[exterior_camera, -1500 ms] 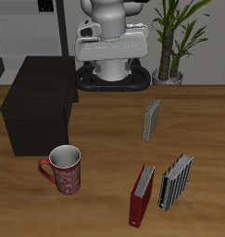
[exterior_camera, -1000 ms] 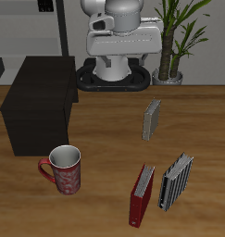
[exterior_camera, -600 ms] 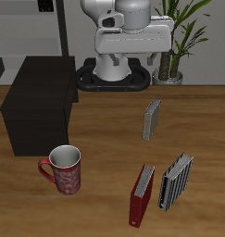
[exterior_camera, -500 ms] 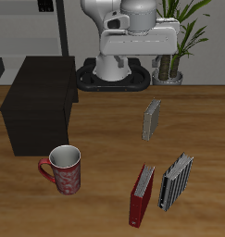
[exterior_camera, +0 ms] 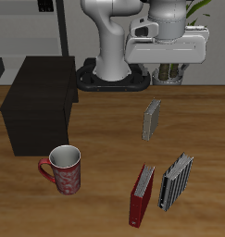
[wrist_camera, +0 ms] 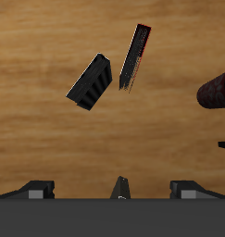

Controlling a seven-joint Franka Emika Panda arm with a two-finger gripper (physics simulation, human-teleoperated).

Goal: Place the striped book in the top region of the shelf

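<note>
The striped book [exterior_camera: 176, 180] stands slightly tilted near the table's front edge, right beside the red book [exterior_camera: 141, 195]. In the wrist view the striped book [wrist_camera: 91, 81] looks dark and lies beside the red book [wrist_camera: 134, 57]. The shelf [exterior_camera: 40, 104], a large dark cabinet, stands on the table at the far side from the books. My gripper [exterior_camera: 168, 68] hangs open and empty high above the table's back, well behind the grey book [exterior_camera: 152, 119]. In the wrist view my gripper [wrist_camera: 114, 190] shows its fingers [wrist_camera: 35, 189] wide apart with nothing between them.
A red patterned mug [exterior_camera: 63, 169] stands near the front edge, in front of the shelf; it also shows in the wrist view [wrist_camera: 216, 90]. A potted plant [exterior_camera: 174, 28] stands behind the table, close to my gripper. The robot base [exterior_camera: 109, 65] is at the back.
The arm has swung sideways from over the base toward the plant side, carrying the open gripper with it. The books, mug and shelf have not moved.
</note>
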